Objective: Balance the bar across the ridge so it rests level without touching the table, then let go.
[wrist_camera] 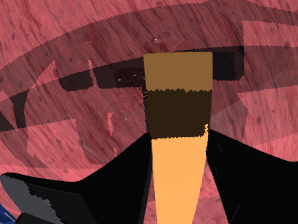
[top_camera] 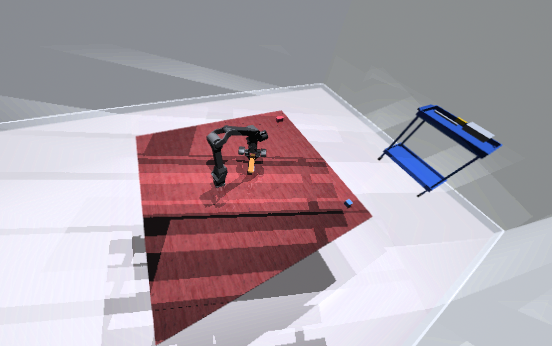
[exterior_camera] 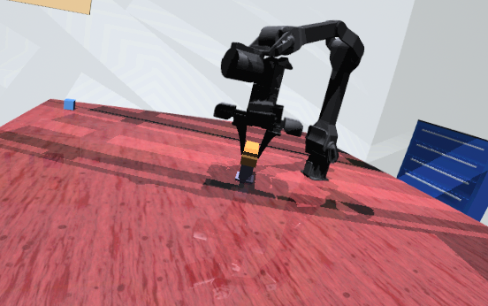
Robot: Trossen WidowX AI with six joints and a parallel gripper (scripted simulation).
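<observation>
Red wood-grain surface (exterior_camera: 110, 248) under shadow bands; the black claw (exterior_camera: 252, 146) pinches a flat orange bar (exterior_camera: 250, 153) above the small grey-blue ridge (exterior_camera: 246, 176)

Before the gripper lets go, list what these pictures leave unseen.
1. The ridge: in the exterior view only a small bluish bit shows beneath the orange bar; in the wrist view the bar covers it.
2. Whether the bar touches the ridge: the bar's own end hides the contact.
3. Whether the bar sits level: seen end-on in the exterior view.
4. Top view: the gripper and the bar are too small for detail.
</observation>
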